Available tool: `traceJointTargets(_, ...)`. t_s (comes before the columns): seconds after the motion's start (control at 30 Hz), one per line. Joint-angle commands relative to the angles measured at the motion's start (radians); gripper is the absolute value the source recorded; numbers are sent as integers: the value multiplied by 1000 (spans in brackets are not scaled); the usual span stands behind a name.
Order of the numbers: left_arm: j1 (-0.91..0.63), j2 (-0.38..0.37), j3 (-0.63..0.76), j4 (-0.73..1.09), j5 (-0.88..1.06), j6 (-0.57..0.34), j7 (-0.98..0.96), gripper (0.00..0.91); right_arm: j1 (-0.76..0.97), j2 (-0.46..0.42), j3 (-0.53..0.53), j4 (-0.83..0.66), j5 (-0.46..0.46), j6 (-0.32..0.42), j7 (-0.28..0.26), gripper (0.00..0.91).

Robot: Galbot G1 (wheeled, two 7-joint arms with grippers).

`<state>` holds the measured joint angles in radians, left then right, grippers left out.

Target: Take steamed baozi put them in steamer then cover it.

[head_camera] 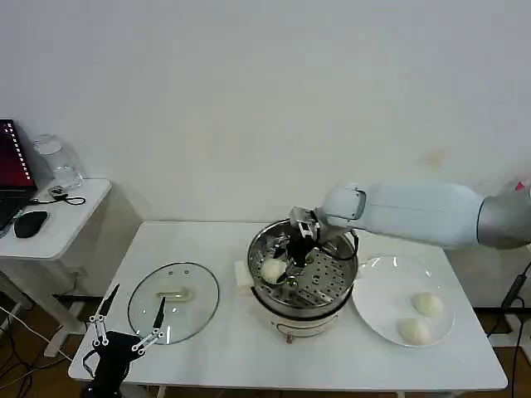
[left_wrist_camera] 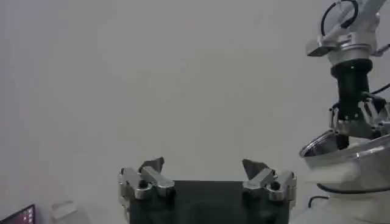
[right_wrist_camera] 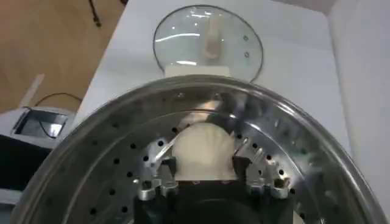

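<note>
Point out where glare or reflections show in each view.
Head view: pale sheen on the glass lid and bright glints inside the steamer. Right wrist view: window-like reflection on the lid, shine along the steamer rim. Left wrist view: highlight on the steamer's edge.

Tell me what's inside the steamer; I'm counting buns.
One baozi sits on the steamer's perforated tray between the right gripper's jaws. The arm hides part of the tray.

Baozi: three — one (head_camera: 272,269) in steamer (head_camera: 332,307), two (head_camera: 427,304) (head_camera: 414,332) on plate (head_camera: 377,290). One glass lid (head_camera: 199,311).
</note>
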<state>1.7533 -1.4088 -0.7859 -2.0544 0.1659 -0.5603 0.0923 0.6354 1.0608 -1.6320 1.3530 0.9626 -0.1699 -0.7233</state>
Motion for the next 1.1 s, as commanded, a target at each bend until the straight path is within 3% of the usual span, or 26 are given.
traceJointTargets(0.03,3,-3,7,-5,6,0,0,907,15,-39,18,12,-13,8,2,907)
traceJointTargets(0.13,4,-1,8,-7,7,0,0,907,49,-99,42,32,-31,20,-18,907)
traceJointTargets(0.23,3,1,9,-8,7,0,1,907,90,-176,61,60,-91,64,-80,907)
traceJointTargets(0.37,-1,3,16,-8,11,1,2,907,159,-297,54,85,-178,125,-198,907)
traceJointTargets(0.47,-3,3,23,-9,15,2,3,907,204,-416,52,90,-267,168,-320,907)
traceJointTargets(0.57,-12,3,28,-11,18,6,5,907,230,-522,48,93,-334,187,-382,907)
traceJointTargets(0.7,-26,6,35,-14,23,15,8,907,207,-611,41,74,-426,245,-430,907)
traceJointTargets(0.83,-38,3,38,-15,25,27,8,907,140,-650,62,71,-493,260,-427,907)
traceJointTargets(1.1,-38,0,33,-20,27,32,7,907,-236,-689,310,34,-698,261,-390,907)
